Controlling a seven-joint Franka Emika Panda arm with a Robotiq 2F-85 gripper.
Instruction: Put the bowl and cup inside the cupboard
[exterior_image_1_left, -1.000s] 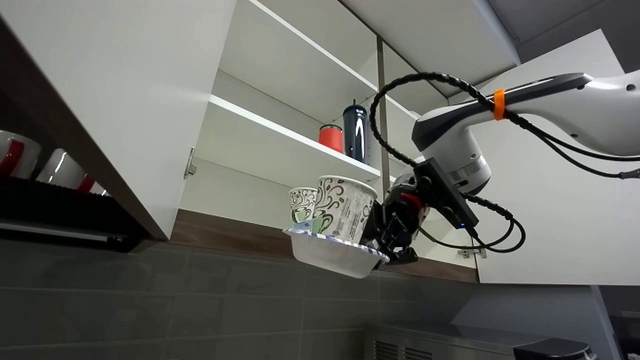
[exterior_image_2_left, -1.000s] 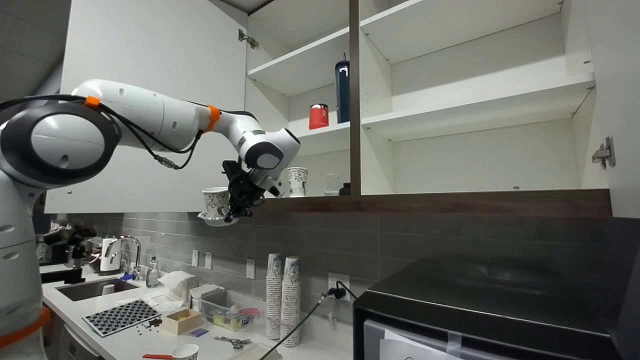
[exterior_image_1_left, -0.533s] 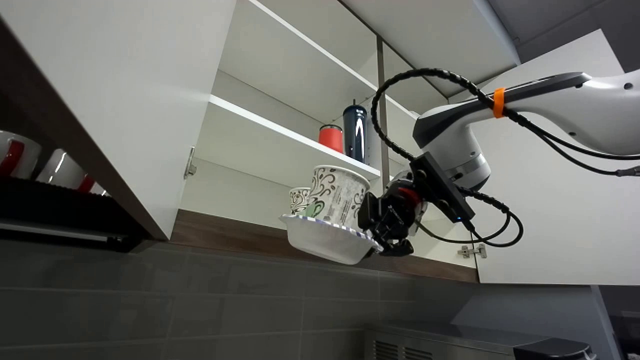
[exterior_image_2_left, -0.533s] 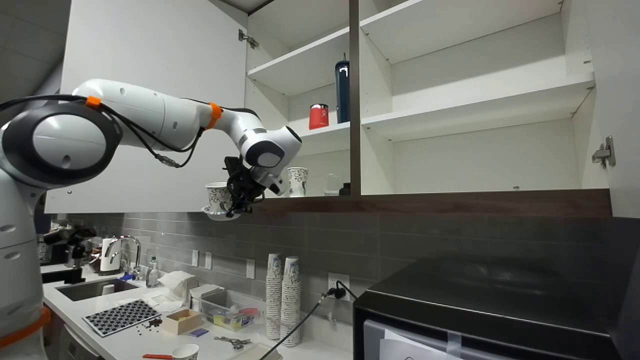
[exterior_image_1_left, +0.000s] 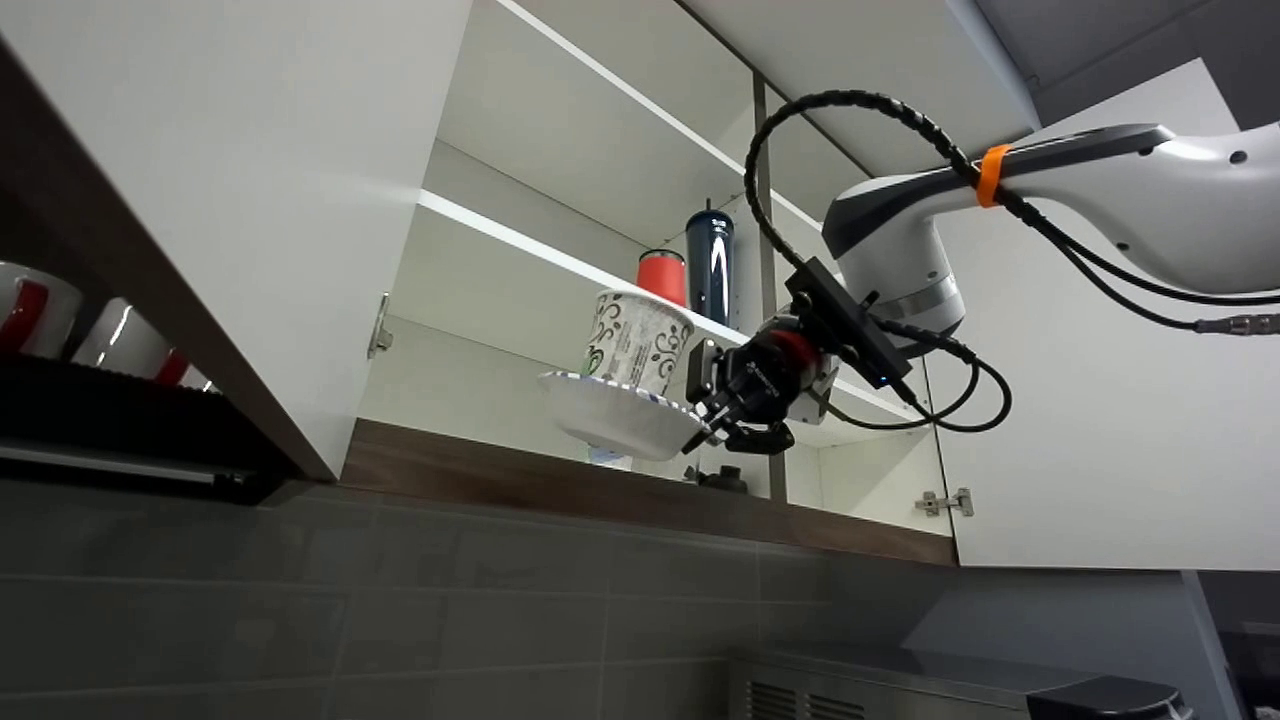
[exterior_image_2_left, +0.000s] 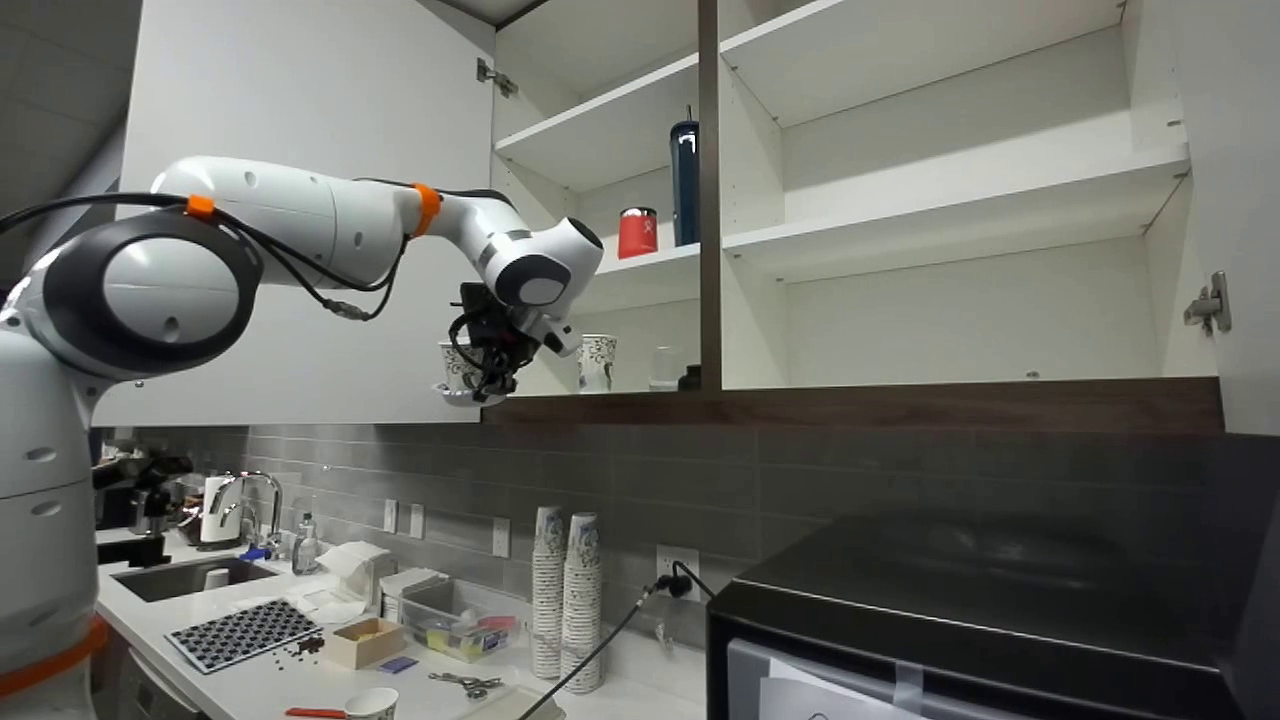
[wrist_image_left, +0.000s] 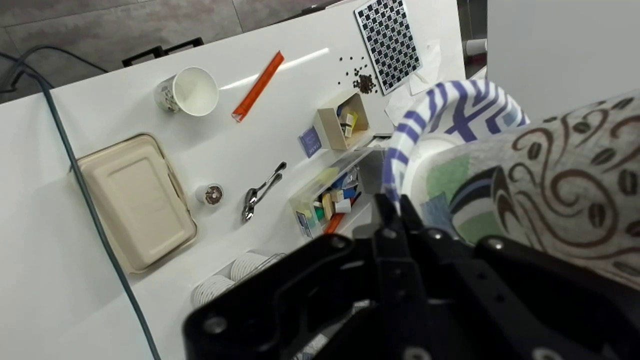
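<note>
Black claw (wrist_image_left: 395, 202) pinched tight on rim of purple-striped white bowl (exterior_image_1_left: 605, 412), white tapered swirl-printed paper cup (exterior_image_1_left: 636, 342) inside, likely to carry both.

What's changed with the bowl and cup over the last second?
The bowl has moved up and toward picture right in an exterior view, with the cup riding in it. Nothing was let go or newly gripped: the gripper still pinches the bowl's rim. The red tumbler, dark blue bottle and open cupboard stayed as they were.
</note>
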